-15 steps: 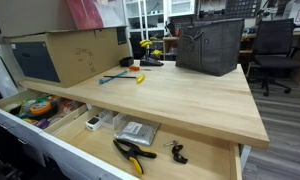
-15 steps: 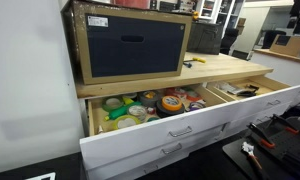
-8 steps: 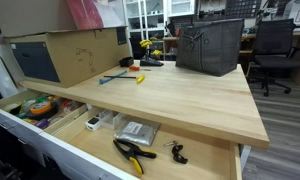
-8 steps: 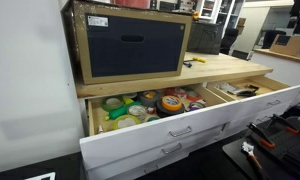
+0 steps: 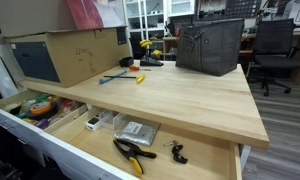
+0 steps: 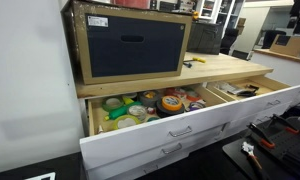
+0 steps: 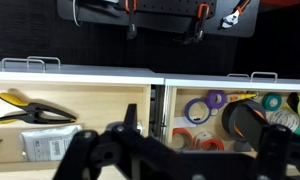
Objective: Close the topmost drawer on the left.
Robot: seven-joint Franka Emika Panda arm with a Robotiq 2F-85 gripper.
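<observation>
White top drawer of tape rolls (image 6: 150, 138), judged the target, stands open at 9 o'clock of the white pliers drawer (image 6: 262, 108). Dark hand (image 7: 175, 158) hangs above both; it is fully open. Risk: an off-centre push skews it or shuts the neighbour. The wrist view and one exterior view show the hand; only exterior views the pale wooden surface (image 5: 180, 95)

Topmost left drawer (image 6: 130, 138): white front, metal bar handle (image 6: 180, 130), pulled wide open, sitting level; holds coloured tape rolls (image 6: 170, 103).
</observation>
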